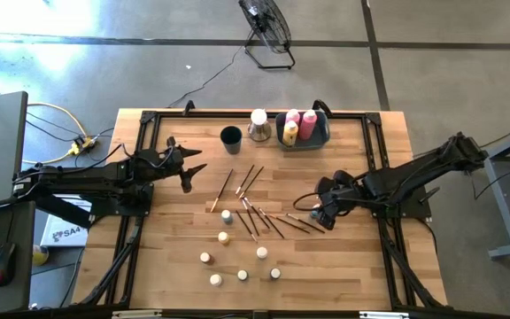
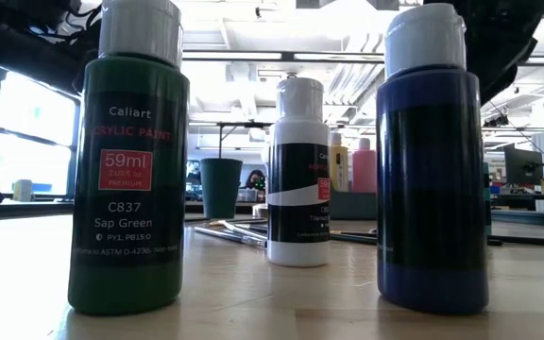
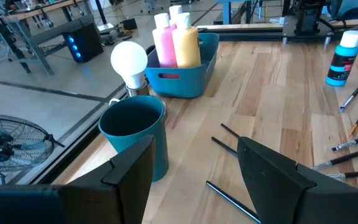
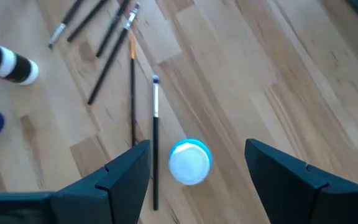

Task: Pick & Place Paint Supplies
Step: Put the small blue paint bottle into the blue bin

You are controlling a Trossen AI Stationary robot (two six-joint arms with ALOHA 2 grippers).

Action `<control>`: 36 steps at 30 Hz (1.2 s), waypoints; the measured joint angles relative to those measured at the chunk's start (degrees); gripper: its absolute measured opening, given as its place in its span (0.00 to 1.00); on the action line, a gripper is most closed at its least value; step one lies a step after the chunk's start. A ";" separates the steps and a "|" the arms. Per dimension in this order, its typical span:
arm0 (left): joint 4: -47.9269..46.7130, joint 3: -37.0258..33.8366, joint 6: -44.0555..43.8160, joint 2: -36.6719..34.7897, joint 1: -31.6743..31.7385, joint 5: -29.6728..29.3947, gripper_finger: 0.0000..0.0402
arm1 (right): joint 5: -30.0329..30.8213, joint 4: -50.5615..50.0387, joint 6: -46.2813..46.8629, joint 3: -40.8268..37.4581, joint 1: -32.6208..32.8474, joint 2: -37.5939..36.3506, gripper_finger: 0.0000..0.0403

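Wood table [image 1: 361, 257], grey floor [image 1: 450, 53], fan [image 1: 268, 27] beyond

Setting: industrial lab or workshop. Evidence: polished concrete floor [image 1: 432, 53] around the wooden table [image 1: 361, 266]; floor fan [image 1: 268, 27] at 12 o'clock; exposed ceiling ducts [image 2: 348, 76]; distant workbenches.

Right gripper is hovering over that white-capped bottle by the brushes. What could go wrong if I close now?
The right gripper stands open over the white-capped bottle, but a brush lies right beside the cap, so a finger may land on it or drag it. The bottle stands upright, so an off-centre squeeze could tip it.
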 joint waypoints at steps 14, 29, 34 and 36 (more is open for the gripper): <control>-0.04 0.00 0.09 0.00 0.00 0.02 0.56 | -0.41 4.03 2.70 -4.84 0.01 0.00 0.63; -0.26 0.01 0.09 -0.01 0.00 -0.06 0.56 | -1.77 8.80 3.18 -8.73 0.01 0.00 0.63; -0.52 0.02 0.09 0.00 0.00 -0.07 0.56 | -1.63 9.12 3.18 -10.22 0.01 0.00 0.63; -0.52 0.00 0.09 0.00 0.00 -0.09 0.56 | -1.53 10.34 3.18 -10.69 0.01 0.00 0.63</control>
